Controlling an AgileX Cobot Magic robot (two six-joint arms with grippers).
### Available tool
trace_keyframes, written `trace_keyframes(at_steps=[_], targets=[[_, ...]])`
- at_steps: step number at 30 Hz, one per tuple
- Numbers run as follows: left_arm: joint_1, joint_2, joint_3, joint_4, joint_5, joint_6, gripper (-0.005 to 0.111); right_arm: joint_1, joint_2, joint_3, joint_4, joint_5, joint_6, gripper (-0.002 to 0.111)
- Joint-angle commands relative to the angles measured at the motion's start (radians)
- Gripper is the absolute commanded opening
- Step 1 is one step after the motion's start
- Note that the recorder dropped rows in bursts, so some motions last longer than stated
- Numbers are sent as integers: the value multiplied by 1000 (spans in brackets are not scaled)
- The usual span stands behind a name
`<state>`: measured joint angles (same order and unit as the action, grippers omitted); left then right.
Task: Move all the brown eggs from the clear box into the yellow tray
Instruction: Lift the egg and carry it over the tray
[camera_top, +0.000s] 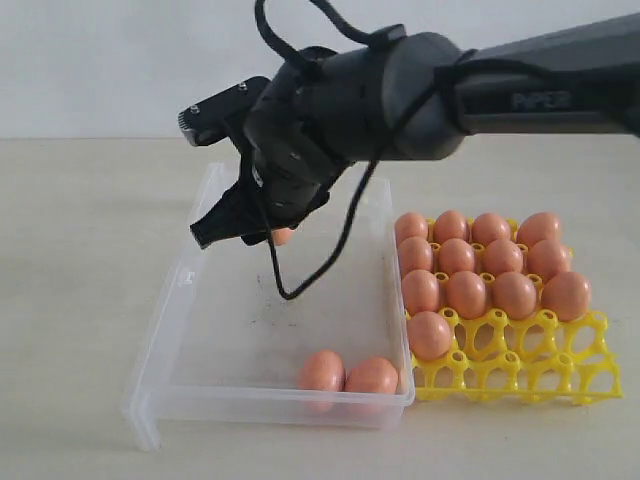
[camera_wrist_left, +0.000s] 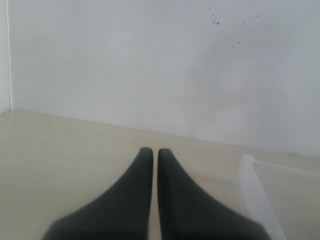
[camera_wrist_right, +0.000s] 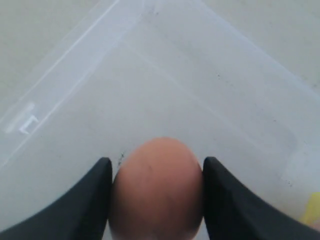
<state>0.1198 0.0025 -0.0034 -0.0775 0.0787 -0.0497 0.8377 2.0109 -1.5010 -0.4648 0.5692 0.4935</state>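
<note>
My right gripper (camera_top: 236, 232) reaches across into the far part of the clear box (camera_top: 165, 310) and is shut on one brown egg (camera_wrist_right: 156, 192). Both fingers press against the sides of that brown egg (camera_top: 283, 236). Whether it still touches the box floor (camera_wrist_right: 165, 90) I cannot tell. Two more brown eggs (camera_top: 322, 371) (camera_top: 372, 377) lie side by side at the box's near right corner. The yellow tray (camera_top: 545, 375) sits right of the box with several brown eggs (camera_top: 467, 293) in its back rows. My left gripper (camera_wrist_left: 155, 152) is shut and empty over bare table, not seen in the exterior view.
A corner of the clear box (camera_wrist_left: 250, 185) shows beside the left gripper. A black cable (camera_top: 300, 285) hangs from the right arm into the box. The tray's frontmost cups (camera_top: 500, 375) hold nothing. A white wall stands behind the table.
</note>
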Motion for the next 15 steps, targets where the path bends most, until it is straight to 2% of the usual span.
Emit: trace_keyframes(at_steps=[1, 2, 5, 10, 11, 12, 15], targets=[[-2, -2, 3, -9, -3, -9, 4, -1, -170, 278, -303, -251, 318, 0], [-2, -2, 3, -9, -3, -9, 4, -1, -222, 366, -430, -293, 458, 0], [-2, -2, 3, -9, -3, -9, 4, -1, -314, 510, -678, -326, 703, 0], [-2, -2, 3, -9, -3, -9, 4, -1, -465, 706, -1229, -206, 1323, 0], [-2, -2, 3, -9, -3, -9, 4, -1, -495, 753, -1280, -166, 1469, 0], [-2, -2, 3, -9, -3, -9, 4, -1, -518, 784, -1280, -107, 1519, 0], [-2, -2, 3, -9, -3, -9, 4, -1, -581, 884, -1280, 17, 1537, 0]])
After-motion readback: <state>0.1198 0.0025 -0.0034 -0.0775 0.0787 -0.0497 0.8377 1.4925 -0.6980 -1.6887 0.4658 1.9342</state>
